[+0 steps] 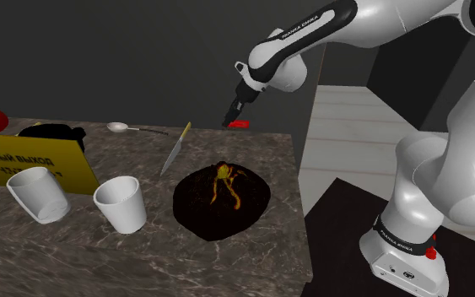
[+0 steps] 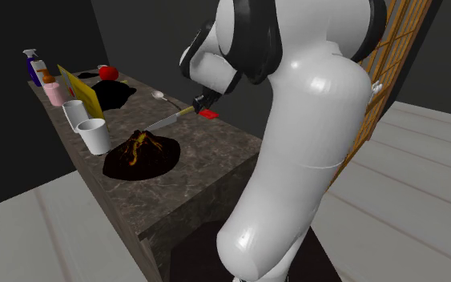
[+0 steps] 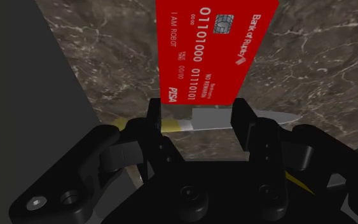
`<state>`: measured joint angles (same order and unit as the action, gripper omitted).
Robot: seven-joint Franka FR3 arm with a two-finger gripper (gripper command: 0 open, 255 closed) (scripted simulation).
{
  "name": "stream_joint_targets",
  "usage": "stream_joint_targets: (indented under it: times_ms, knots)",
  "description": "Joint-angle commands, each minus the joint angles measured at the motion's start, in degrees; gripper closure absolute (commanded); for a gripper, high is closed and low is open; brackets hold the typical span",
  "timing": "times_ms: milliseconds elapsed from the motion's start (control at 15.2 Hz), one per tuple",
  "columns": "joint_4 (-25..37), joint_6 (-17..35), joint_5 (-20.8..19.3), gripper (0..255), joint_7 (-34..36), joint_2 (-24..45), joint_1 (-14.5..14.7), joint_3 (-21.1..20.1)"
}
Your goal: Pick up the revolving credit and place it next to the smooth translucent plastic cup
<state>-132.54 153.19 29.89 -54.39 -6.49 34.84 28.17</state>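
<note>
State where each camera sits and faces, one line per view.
Shoulder view: beside the stand, looking down over the dark counter; arm reaches up-left.
Second exterior view: behind the arm, looking along the counter; white arm links close in front.
Wrist view: at the wrist, looking along the gripper at the red card.
All three share card and knife.

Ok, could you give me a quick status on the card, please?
Gripper shut on red card. Card off the counter. Knife lies between it and white cups.

Shoulder view beside the stand [image 1: 338,229], second exterior close behind the arm [image 2: 312,144], wrist downward; shared counter [image 1: 143,263].
</note>
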Motion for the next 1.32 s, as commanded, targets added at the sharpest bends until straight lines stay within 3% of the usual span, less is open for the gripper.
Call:
stream_joint_targets:
  times_ms: [0, 990, 1254]
  knots:
    - [0.4, -1.2, -2.3, 255, 2.1, -1.2, -0.5, -0.4]
    - [6.8, -11.0, -11.8, 255, 11.4, -6.1, -3.2, -2.7]
    - [9.9, -10.1, -11.4, 255, 14.6, -2.5, -1.7, -4.6]
